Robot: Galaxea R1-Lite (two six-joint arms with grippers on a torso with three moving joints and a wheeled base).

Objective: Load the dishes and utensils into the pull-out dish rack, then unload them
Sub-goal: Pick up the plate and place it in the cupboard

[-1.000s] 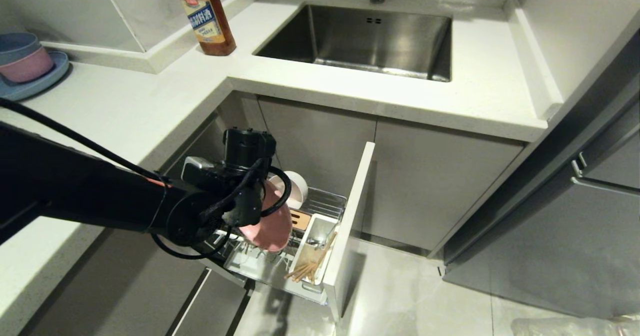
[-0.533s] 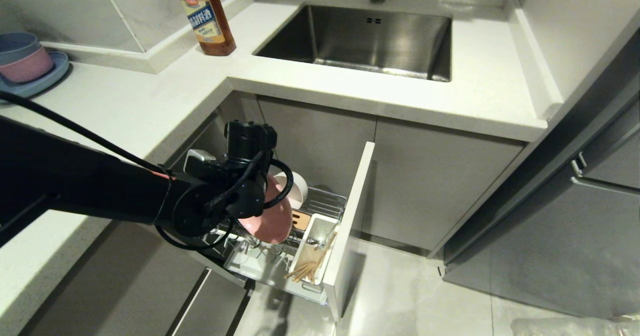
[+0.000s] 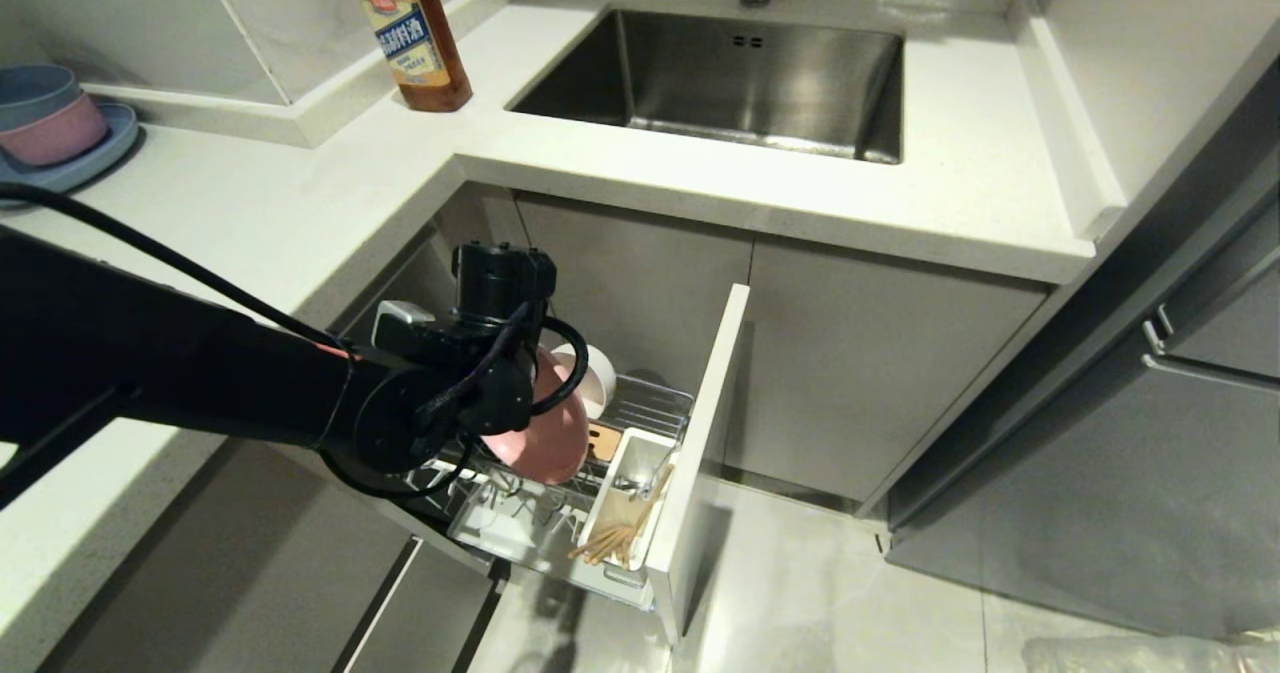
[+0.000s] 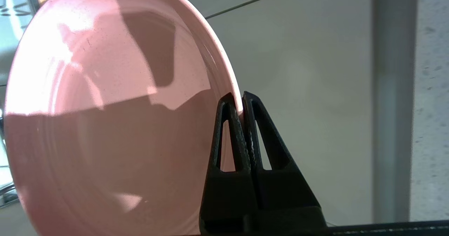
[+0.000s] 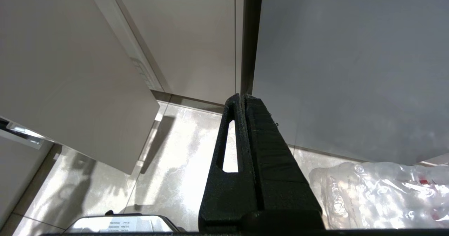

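Left gripper clamped on pink plate rim, plate on edge above the dish rack; right gripper closed, empty.

My own left arm hides part of the pink plate and part of the cream bowl. The spoon in the utensil cup is too small to make out.

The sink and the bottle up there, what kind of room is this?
Most likely a home kitchen. There is a steel sink set in a white counter, a sauce bottle beside it, and a pull-out dish rack under the counter holding a white bowl.
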